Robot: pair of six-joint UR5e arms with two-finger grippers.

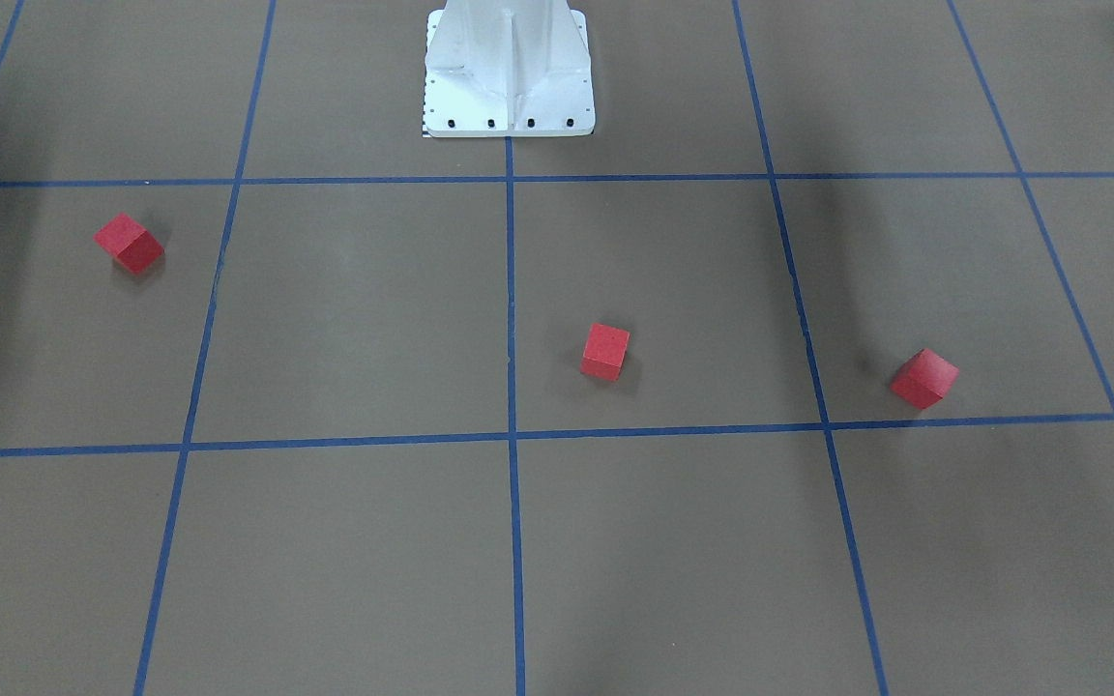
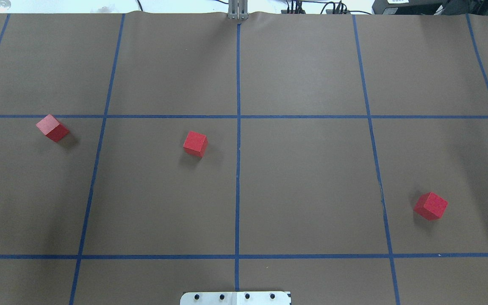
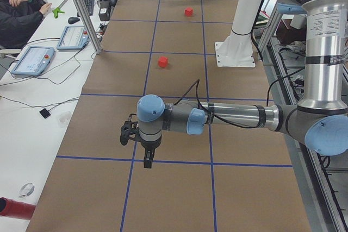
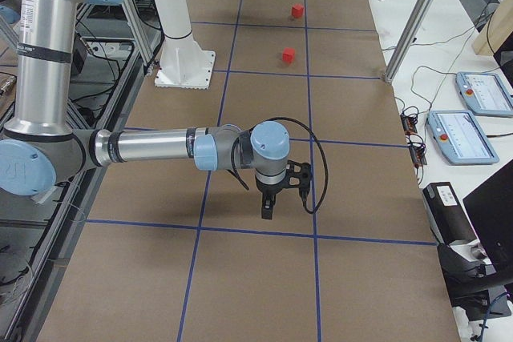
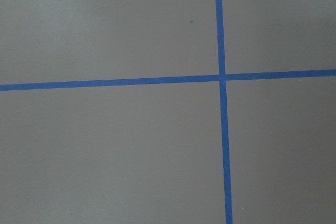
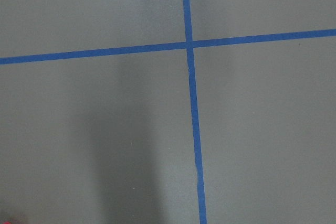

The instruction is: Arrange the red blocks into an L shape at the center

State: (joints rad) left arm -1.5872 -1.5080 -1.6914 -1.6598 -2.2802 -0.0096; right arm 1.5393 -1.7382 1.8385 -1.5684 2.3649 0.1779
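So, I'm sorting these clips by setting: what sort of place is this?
Most likely a robotics lab or test cell: the left arm reaches over a brown table marked with a blue tape grid, control tablets lie on the white bench alongside, and a person sits there.

Both arms (image 3: pixel 234 117) (image 4: pixel 152 148) outstretched (fingers (image 3: pixel 147 160) downward)

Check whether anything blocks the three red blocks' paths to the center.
Nothing visible does. The left block, the middle block and the right block lie apart on bare brown table; only flat blue tape lines cross between them and the center.
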